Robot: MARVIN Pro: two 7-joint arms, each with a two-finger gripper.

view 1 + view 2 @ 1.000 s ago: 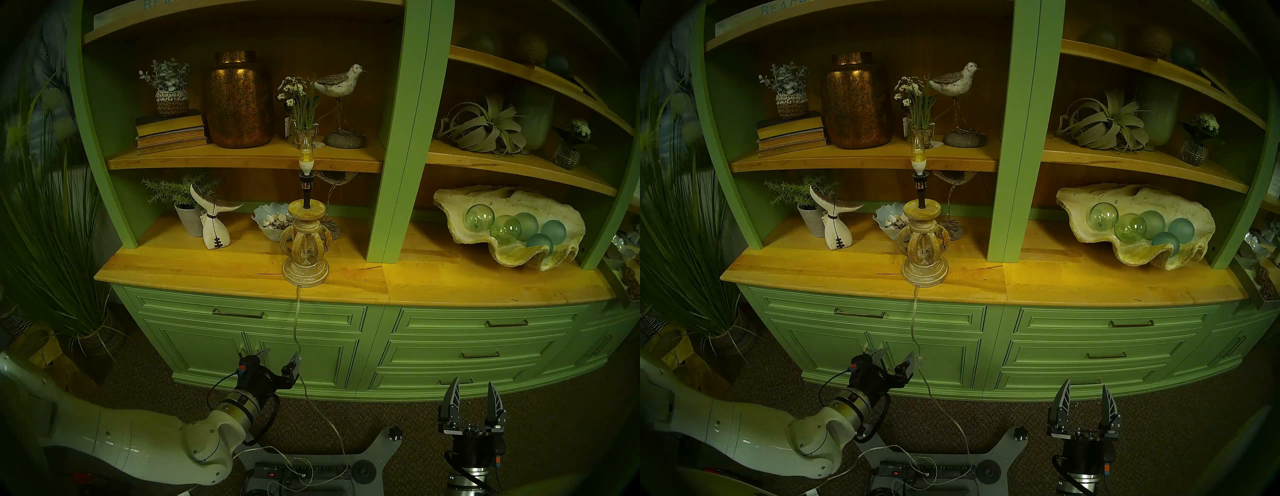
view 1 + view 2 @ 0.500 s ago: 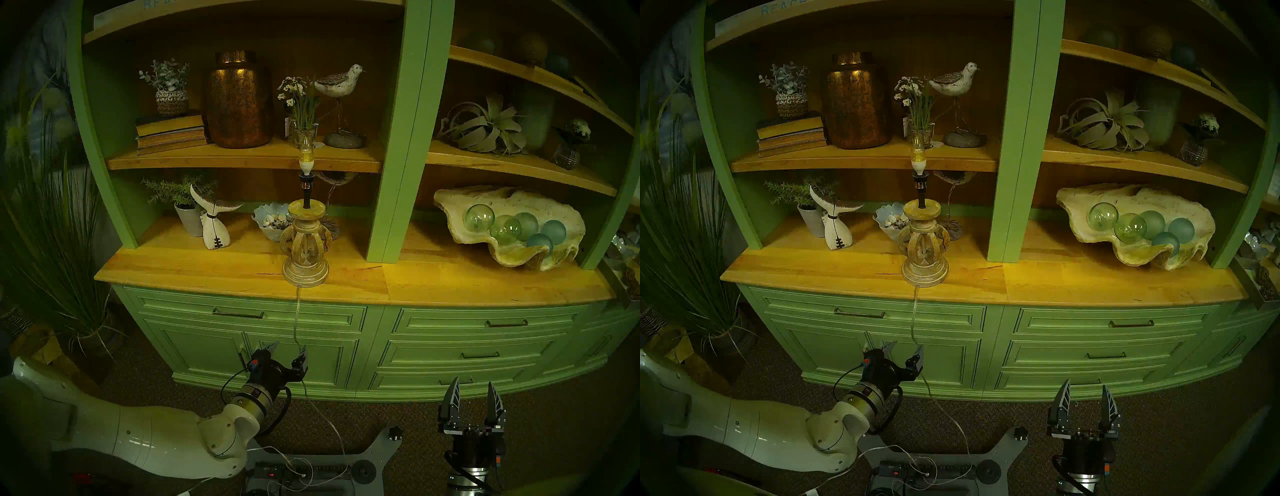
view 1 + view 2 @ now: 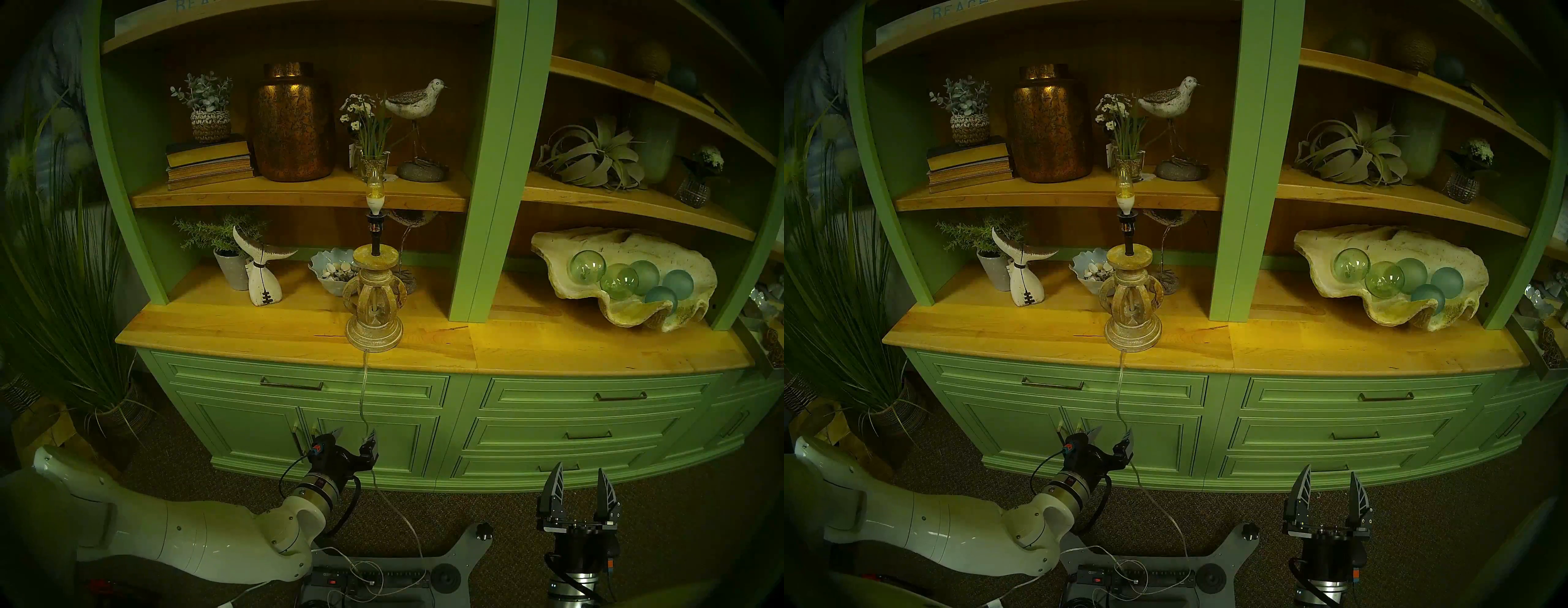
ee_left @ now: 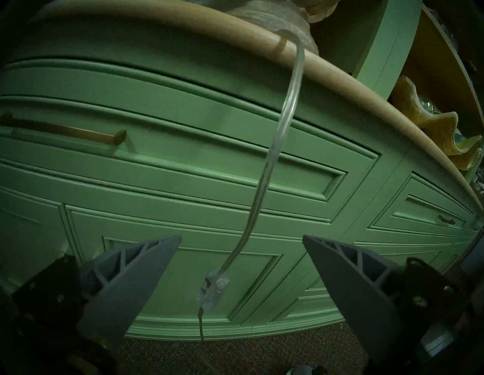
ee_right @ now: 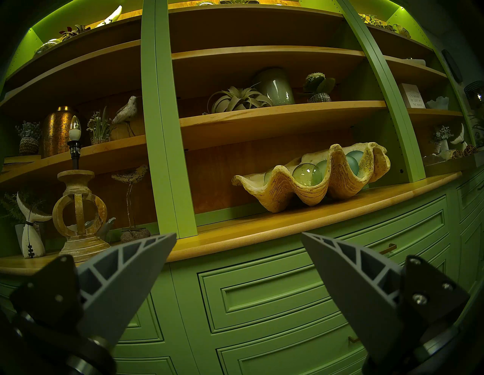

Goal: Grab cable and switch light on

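Left gripper [image 3: 354, 437] now sitting further right and a touch lower in the head view than a second ago, white forearm slid in from the lower left with it. Fingers spread wide, nothing pinched. Clear cable [image 3: 363, 390] hanging from the whitewashed lamp base [image 3: 374, 312] over the countertop edge [image 3: 254, 346], down the green cabinet front [image 3: 382, 407] at lower centre. Inline switch [image 4: 211, 288] dangling between the two open fingers in the left wrist view, lower middle of frame, not touching either. From the head camera, switch mostly hidden behind the right-hand finger [image 3: 370, 441], so contact hard to judge there.

Candle bulb [image 3: 375, 189] at upper centre, in front of the shelf edge, same faint yellowish tint as before; can't really tell lit from unlit. Right wrist view shows that bulb [image 5: 75, 128] looking clear.

Right gripper [image 3: 579, 492] parked at lower right, same spot as earlier, fingers wide apart and empty. Lower run of cable trailing over the carpet to a power strip [image 3: 365, 579] at bottom centre, tangled with other leads, plug end not clear. Left wrist view dim overall.
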